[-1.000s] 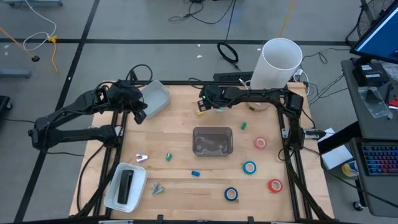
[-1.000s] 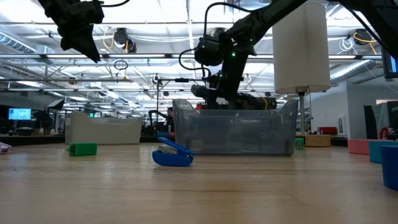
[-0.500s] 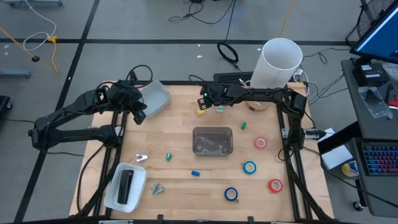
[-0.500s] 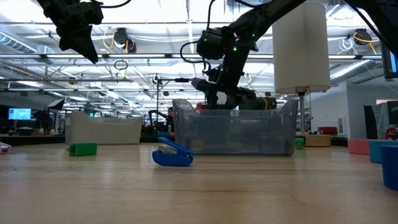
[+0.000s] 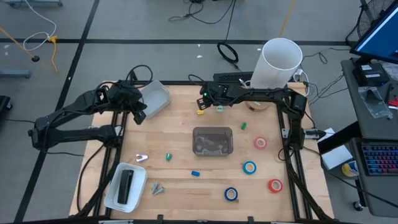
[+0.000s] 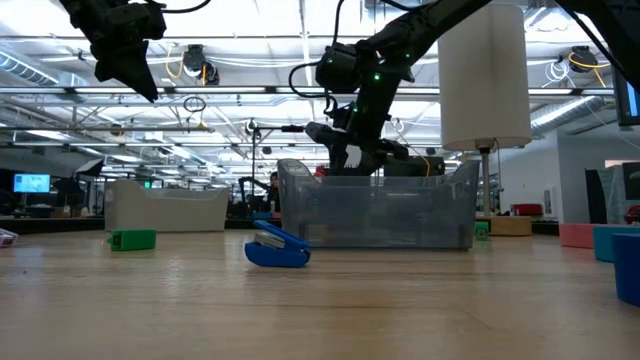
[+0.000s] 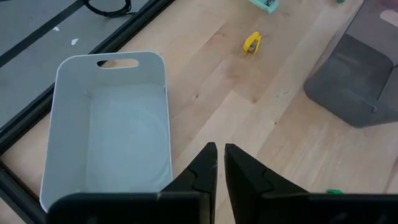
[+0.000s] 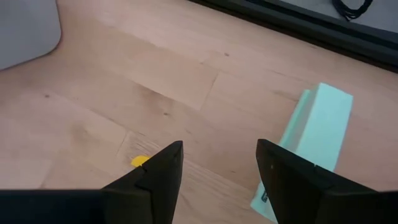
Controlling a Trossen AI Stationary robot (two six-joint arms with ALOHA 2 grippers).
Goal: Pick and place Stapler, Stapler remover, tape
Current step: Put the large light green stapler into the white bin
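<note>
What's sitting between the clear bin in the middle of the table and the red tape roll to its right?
The teal-blue tape roll; in the high view it sits between the clear bin and the red tape roll.

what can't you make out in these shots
- Clear bin contents: high view, a dark jumble behind glare, too small to name.
- Yellow item: right wrist view, partly hidden by the right tool fingers.
- Mint stapler: right wrist view, lower end partly hidden by a tool finger.
- Tape rolls: low view, cut off at the right edge.
- Silver bits: high view, too small to identify.
</note>
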